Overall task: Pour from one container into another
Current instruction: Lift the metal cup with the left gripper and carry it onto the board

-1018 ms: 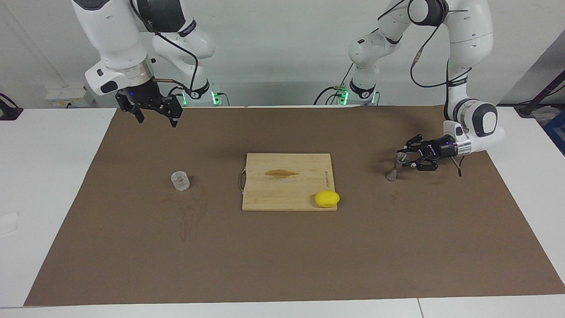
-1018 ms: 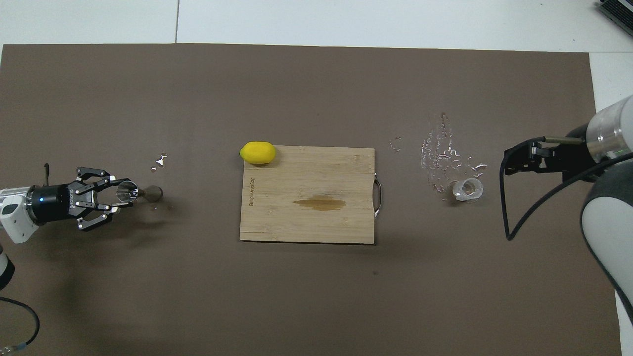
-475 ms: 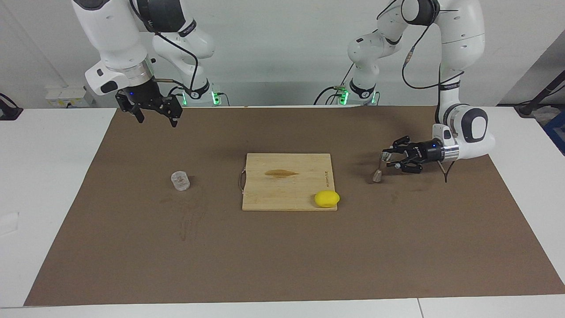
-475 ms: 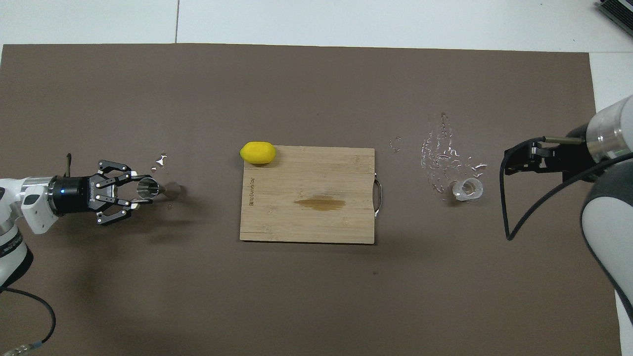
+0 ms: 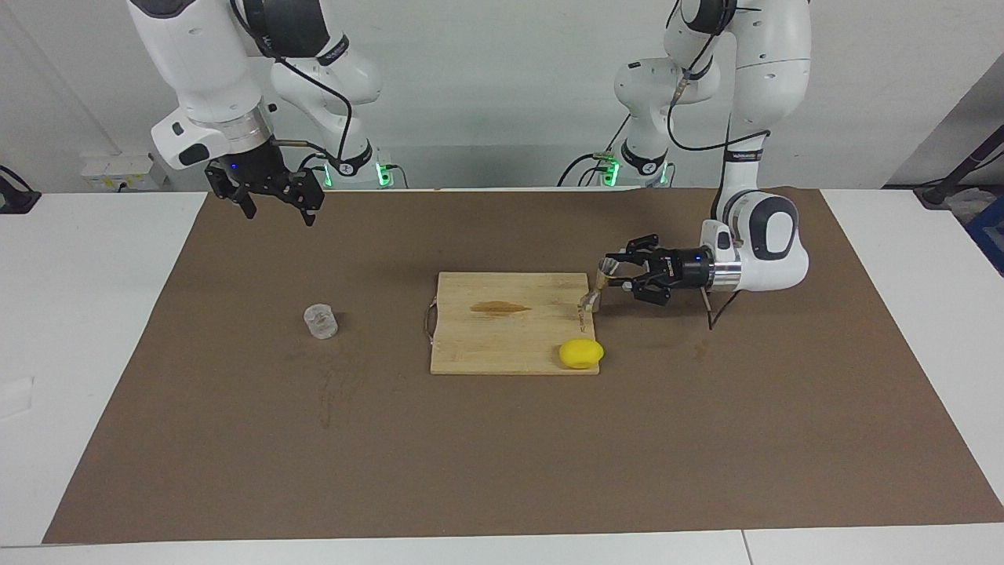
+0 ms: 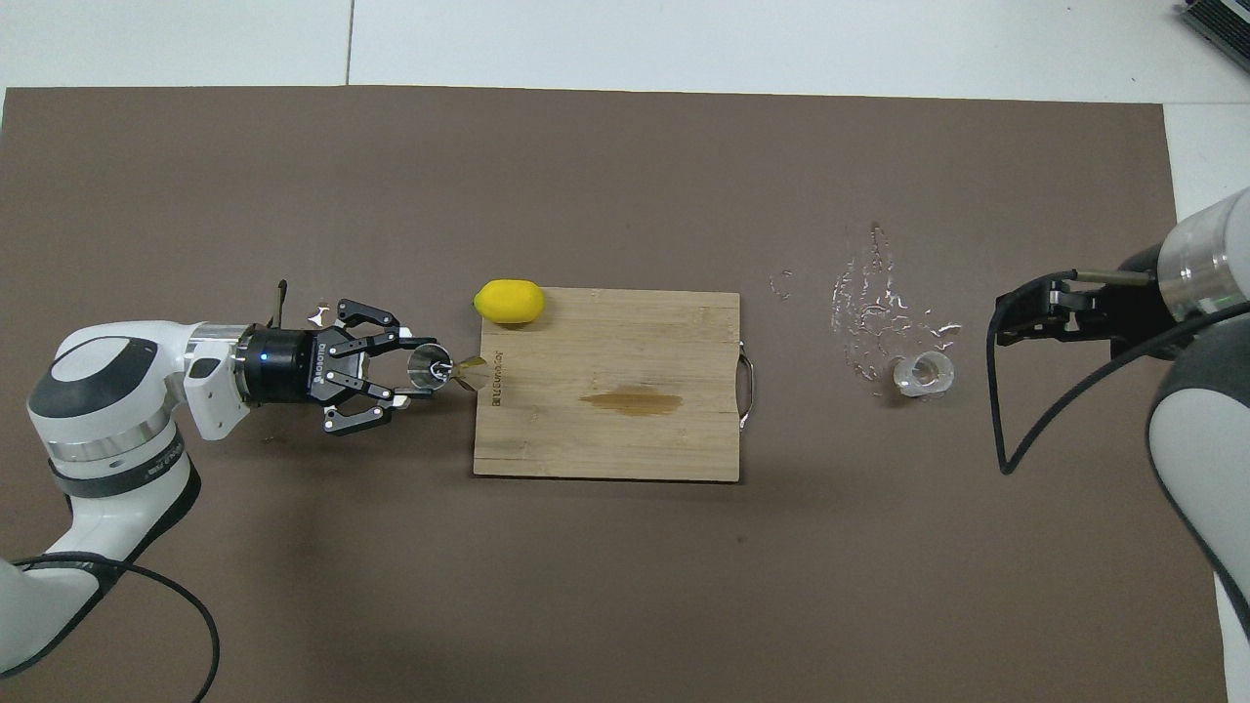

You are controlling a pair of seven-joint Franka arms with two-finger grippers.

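The clear glass tumbler (image 5: 320, 321) stands upright on the brown mat toward the right arm's end; it also shows in the overhead view (image 6: 924, 375). My left gripper (image 5: 610, 275) (image 6: 418, 370) is shut on the metal jigger (image 5: 592, 292) (image 6: 439, 369). It holds the jigger tilted in the air over the edge of the cutting board (image 5: 510, 326) at the left arm's end. My right gripper (image 5: 276, 205) (image 6: 1011, 320) is open and empty. It waits raised over the mat's edge, apart from the tumbler.
A yellow lemon (image 5: 581, 353) (image 6: 509, 301) lies at the board's corner farther from the robots. The board (image 6: 605, 430) has a brown stain in its middle. Spilled water (image 6: 869, 298) glistens on the mat (image 5: 502, 471) beside the tumbler.
My left gripper has carried the jigger from over the mat at its own end toward the middle, up to the board's edge. The right arm has not moved.
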